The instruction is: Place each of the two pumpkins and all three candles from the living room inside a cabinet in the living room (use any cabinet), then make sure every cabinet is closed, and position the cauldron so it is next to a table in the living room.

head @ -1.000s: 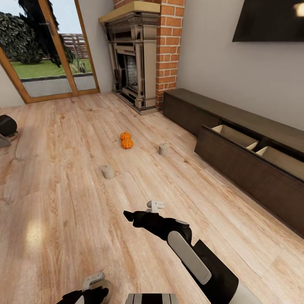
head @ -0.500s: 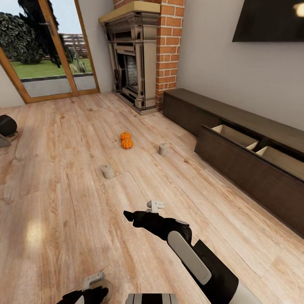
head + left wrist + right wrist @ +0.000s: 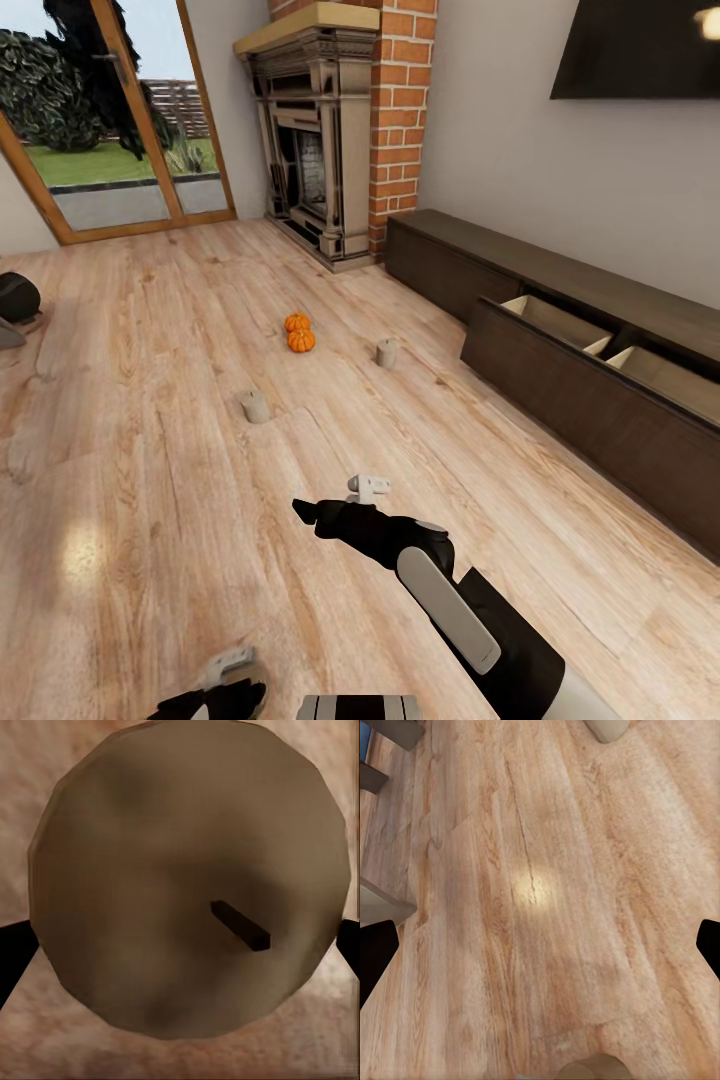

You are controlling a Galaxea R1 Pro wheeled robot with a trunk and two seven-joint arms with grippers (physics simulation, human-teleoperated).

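Two orange pumpkins (image 3: 297,322) (image 3: 301,341) sit touching on the wood floor mid-room. One pale candle (image 3: 387,352) stands to their right and another (image 3: 255,406) nearer me. In the left wrist view the third candle (image 3: 150,870) shows from above with its dark wick, and my left gripper (image 3: 215,695) (image 3: 180,945) is open with a finger on each side of it. My right gripper (image 3: 308,511) hovers open over bare floor. The dark-brown cabinet (image 3: 440,265) runs along the right wall; its nearer front (image 3: 580,400) is pulled out, showing the beige interior (image 3: 560,320).
A brick fireplace (image 3: 320,140) stands at the far wall beside glass patio doors (image 3: 110,130). A dark rounded object (image 3: 15,297) sits at the left edge, cut off by the frame. A dark screen (image 3: 640,45) hangs above the cabinet.
My left gripper has sunk a little lower around the candle at the bottom of the head view. The right arm and the other things have not moved.
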